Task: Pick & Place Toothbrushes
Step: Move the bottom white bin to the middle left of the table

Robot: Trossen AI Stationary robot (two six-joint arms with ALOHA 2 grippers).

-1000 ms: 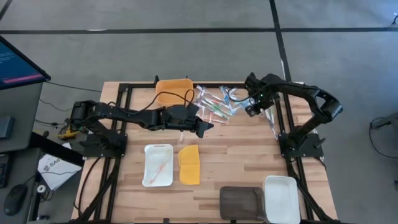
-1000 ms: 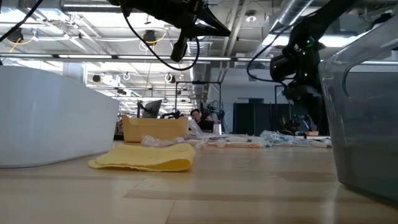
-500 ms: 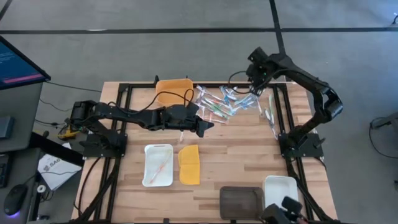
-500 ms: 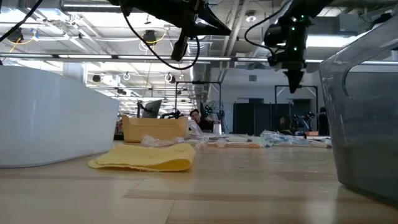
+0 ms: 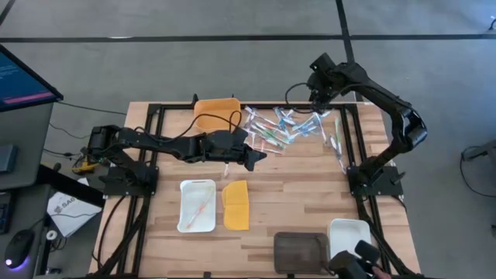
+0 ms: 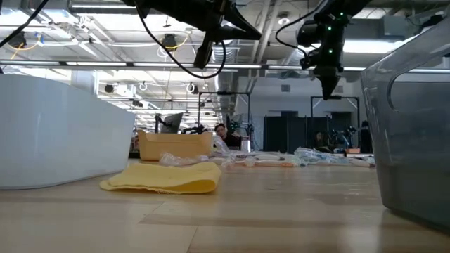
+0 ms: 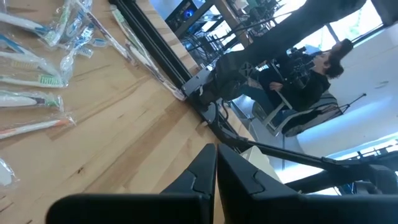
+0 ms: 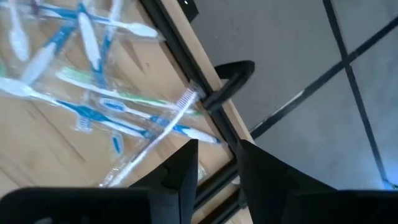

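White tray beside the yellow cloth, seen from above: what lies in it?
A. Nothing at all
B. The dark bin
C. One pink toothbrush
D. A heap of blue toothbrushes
C: in the high view a single thin pink toothbrush lies slantwise in the white tray, left of the yellow cloth.

From my remote station I see the desk (image 5: 294, 201) as pale wooden planks with visible grain, smooth with a faint sheen. The toothbrushes (image 5: 273, 130) look like glossy plastic, several in clear crinkled wrappers that catch the light. The white tray (image 5: 197, 205) reads as smooth matt plastic, the yellow cloth as soft folded fabric, and the smoky bin (image 5: 298, 249) as translucent plastic. The frame rails (image 5: 343, 151) look like black matt metal. Both arms wear a dark, dull finish.
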